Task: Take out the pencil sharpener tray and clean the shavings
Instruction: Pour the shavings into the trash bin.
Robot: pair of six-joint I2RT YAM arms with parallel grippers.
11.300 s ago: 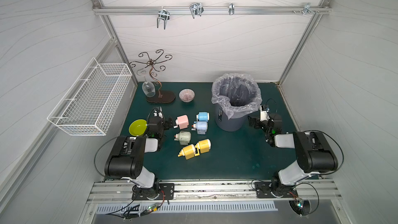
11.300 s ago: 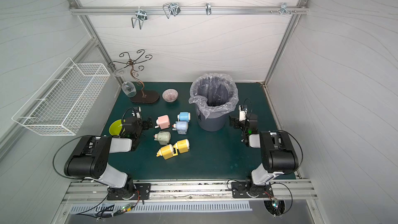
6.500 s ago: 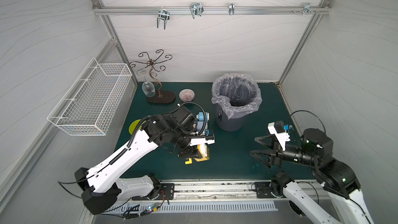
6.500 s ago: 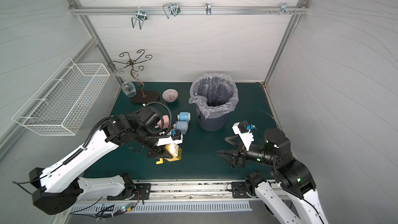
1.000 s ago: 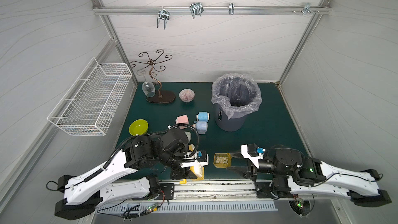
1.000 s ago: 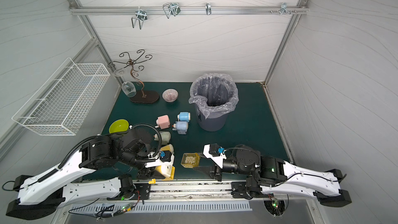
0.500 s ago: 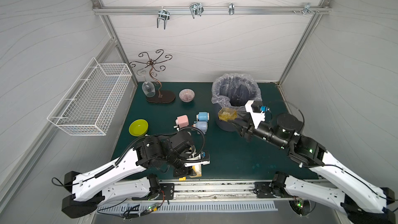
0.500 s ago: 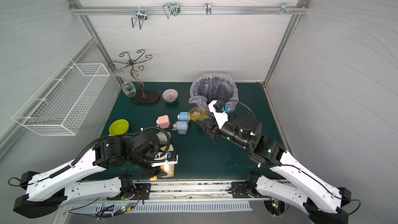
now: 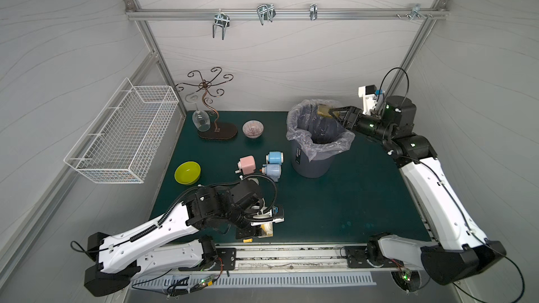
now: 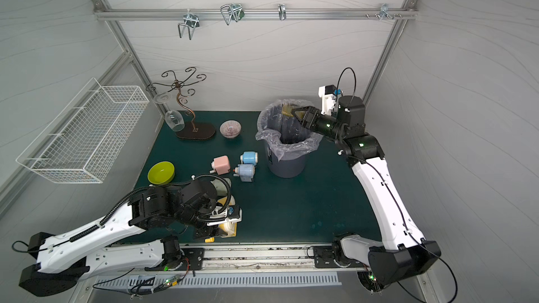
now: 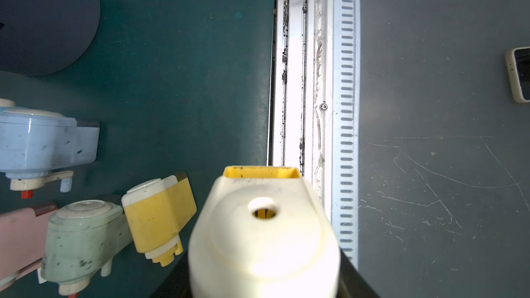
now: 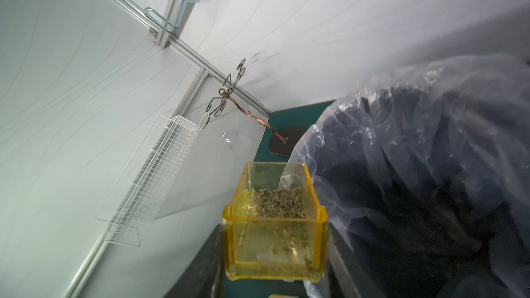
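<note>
My right gripper is shut on the translucent yellow tray. It holds the tray above the far side of the grey bag-lined bin. Tan shavings lie heaped inside the tray toward its far end. My left gripper is shut on the cream and yellow pencil sharpener at the mat's front edge. The sharpener's tray slot is open and hollow.
Pink, blue and pale blue sharpeners lie mid-mat; a yellow one and a green one lie beside my left gripper. A green bowl, a small bowl, a glass stand and a wire basket are at the left.
My right arm has lifted the tray from the mat's front edge, past the bin's near rim, to above the bin. My left gripper has stayed put with the sharpener.
</note>
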